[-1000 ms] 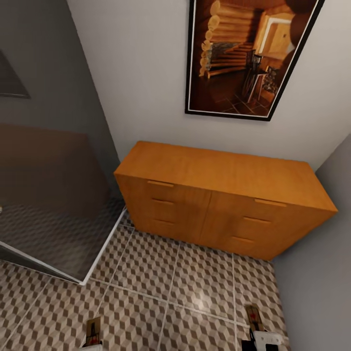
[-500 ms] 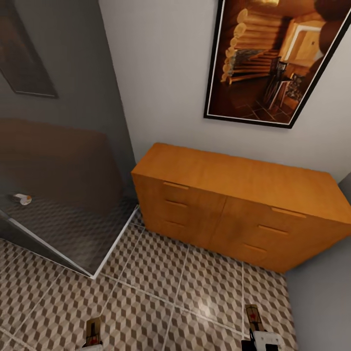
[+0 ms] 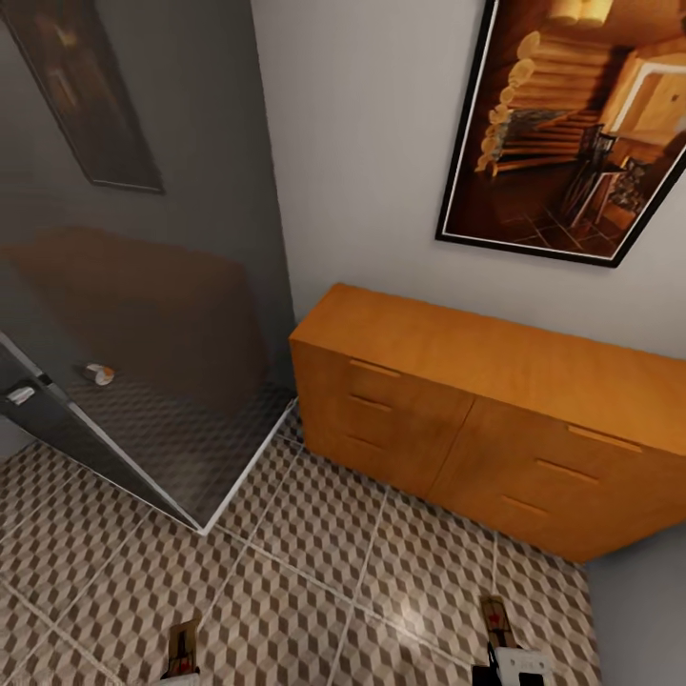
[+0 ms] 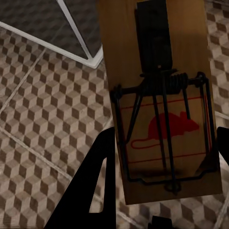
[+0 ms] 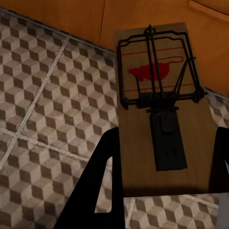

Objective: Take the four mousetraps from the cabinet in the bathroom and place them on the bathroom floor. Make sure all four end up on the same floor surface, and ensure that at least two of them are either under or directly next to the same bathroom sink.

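Two mousetraps are in my grippers, held above the bathroom floor point(image 3: 314, 562). In the left wrist view one mousetrap point(image 4: 157, 95), a brown board with a red mouse mark and a dark wire spring, sits between the dark fingers of my left gripper point(image 4: 162, 162). My right gripper point(image 5: 164, 171) is shut on the other mousetrap point(image 5: 157, 90). The head view shows both traps at its bottom edge, one at the left point(image 3: 181, 646) and one at the right point(image 3: 494, 617). The orange-brown cabinet point(image 3: 476, 372) stands against the white wall ahead with its drawers shut.
A glass shower screen point(image 3: 143, 400) with a white frame stands on the left, its corner reaching the floor at mid-left. A large framed picture point(image 3: 572, 133) hangs over the cabinet. A grey wall point(image 3: 638, 619) closes the right side next to the cabinet.
The whole head view has swung left, so the cabinet and picture now sit further right in it and more of the shower screen shows. Both traps stay held.
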Controlling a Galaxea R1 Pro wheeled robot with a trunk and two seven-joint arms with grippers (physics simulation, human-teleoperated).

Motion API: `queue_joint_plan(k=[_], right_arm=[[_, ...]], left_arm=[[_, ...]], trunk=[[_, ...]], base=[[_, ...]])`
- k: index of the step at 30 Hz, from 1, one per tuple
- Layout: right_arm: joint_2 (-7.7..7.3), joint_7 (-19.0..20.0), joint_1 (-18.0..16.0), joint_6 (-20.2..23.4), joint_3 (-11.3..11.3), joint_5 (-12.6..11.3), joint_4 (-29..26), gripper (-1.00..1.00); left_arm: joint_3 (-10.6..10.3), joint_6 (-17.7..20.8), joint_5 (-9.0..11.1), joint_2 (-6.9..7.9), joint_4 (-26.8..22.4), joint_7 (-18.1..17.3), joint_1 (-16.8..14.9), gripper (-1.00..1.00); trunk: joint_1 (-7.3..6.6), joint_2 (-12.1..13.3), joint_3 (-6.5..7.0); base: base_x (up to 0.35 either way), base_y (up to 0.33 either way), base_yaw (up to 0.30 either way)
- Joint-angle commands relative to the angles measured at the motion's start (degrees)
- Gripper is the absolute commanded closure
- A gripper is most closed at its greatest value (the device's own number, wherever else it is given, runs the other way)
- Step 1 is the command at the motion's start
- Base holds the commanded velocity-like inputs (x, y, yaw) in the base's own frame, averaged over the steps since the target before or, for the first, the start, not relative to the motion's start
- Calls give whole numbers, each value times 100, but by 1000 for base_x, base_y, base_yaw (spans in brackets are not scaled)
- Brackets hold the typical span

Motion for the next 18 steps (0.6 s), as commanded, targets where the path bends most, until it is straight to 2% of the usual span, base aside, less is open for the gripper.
queue_joint_plan(k=[1, 18], right_arm=[[-6, -43, -3, -10, 40, -10, 7, 100], [-6, -43, -3, -10, 40, -10, 25, 100]], left_arm=[[-37, -14, -50, -4, 14, 82, -4, 100], [-37, -10, -50, -4, 14, 82, 0, 100]], trunk=[[3, -9, -2], [3, -9, 114]], base=[[0, 0, 209], [0, 0, 213]])
